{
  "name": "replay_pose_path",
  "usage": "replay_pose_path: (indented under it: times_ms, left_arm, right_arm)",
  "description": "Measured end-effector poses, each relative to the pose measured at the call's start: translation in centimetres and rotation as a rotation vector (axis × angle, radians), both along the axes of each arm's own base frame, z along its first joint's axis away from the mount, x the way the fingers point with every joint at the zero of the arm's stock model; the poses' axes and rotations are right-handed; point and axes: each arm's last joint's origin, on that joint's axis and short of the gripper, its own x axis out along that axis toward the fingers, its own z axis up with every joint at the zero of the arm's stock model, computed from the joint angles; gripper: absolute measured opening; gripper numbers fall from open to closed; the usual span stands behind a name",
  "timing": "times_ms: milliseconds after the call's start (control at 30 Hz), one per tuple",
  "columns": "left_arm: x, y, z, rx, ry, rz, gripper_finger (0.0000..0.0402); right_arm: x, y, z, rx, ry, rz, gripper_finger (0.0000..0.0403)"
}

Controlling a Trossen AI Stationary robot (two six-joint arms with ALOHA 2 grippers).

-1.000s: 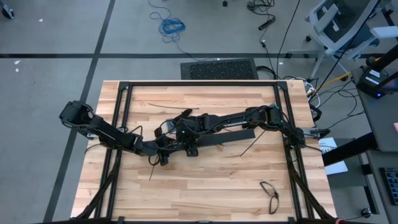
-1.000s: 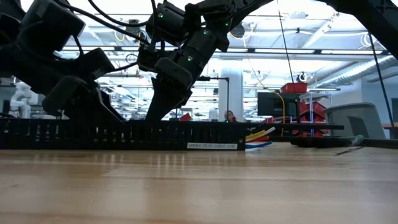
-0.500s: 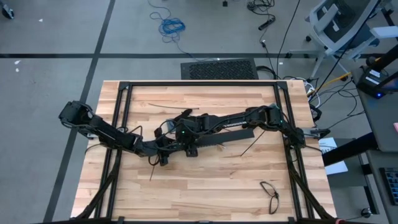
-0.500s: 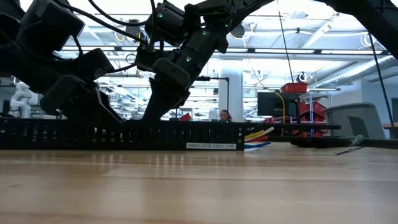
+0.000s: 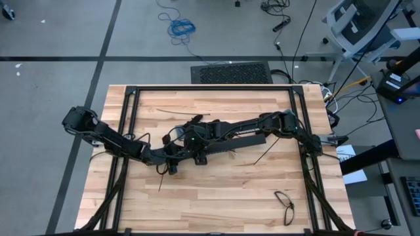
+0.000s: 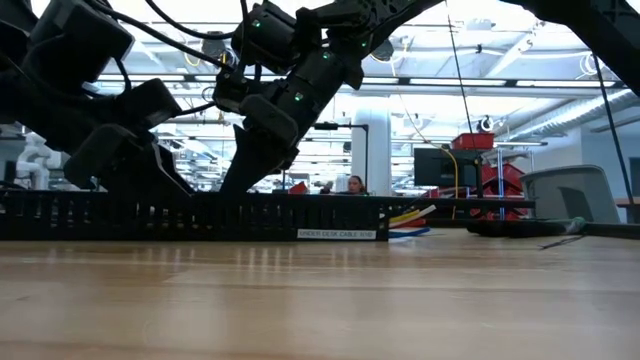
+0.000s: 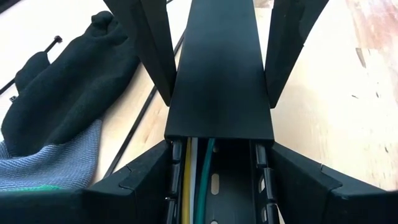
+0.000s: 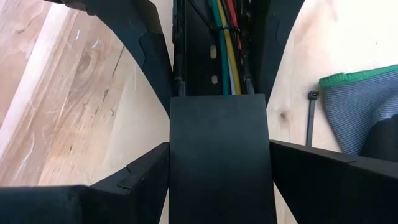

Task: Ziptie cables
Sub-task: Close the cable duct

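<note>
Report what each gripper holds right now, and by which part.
The left gripper clamps the open slotted duct by its two side walls. The right gripper clamps the duct's black cover by its long edges.

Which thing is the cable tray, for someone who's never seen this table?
Find the wooden table; at its middle both arms meet over a long black channel. It has slotted walls, a flat lid, and coloured cables inside, unlike the loose thin black strips beside it.
</note>
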Motion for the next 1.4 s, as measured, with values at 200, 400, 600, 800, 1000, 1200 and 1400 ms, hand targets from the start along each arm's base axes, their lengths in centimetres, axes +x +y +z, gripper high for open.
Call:
replay_pose_path:
  times_ms: [200,400,600,800,1000,1200,1400]
  left_arm:
    - [-0.01,0.01,-0.01,0.003,0.001,0.001,0.0241]
    - [0.03,0.01,0.03,0.016,0.000,-0.009,0.0241]
    - [0.07,-0.01,0.06,0.014,-0.006,-0.009,0.0241]
    - [0.06,-0.11,0.07,0.016,-0.005,-0.023,0.0242]
    - [0.12,-0.09,-0.02,-0.023,0.018,-0.091,0.0267]
    - [0.19,0.35,-0.16,-0.060,0.039,-0.102,0.0317]
    - [0.28,0.71,-0.12,-0.016,0.040,-0.099,0.0365]
  right_arm:
    - [0.04,0.00,0.03,-0.002,-0.005,0.001,0.0249]
    - [0.03,0.00,0.03,-0.001,-0.004,0.001,0.0249]
    - [0.02,0.01,0.01,0.001,-0.002,0.002,0.0249]
    - [-0.02,0.05,0.04,0.004,0.001,0.005,0.0249]
    - [0.02,0.14,0.17,0.008,-0.005,0.013,0.0249]
    - [0.02,0.05,0.57,0.001,-0.014,0.008,0.0249]
    - [-0.01,0.02,0.55,-0.002,-0.011,0.006,0.0249]
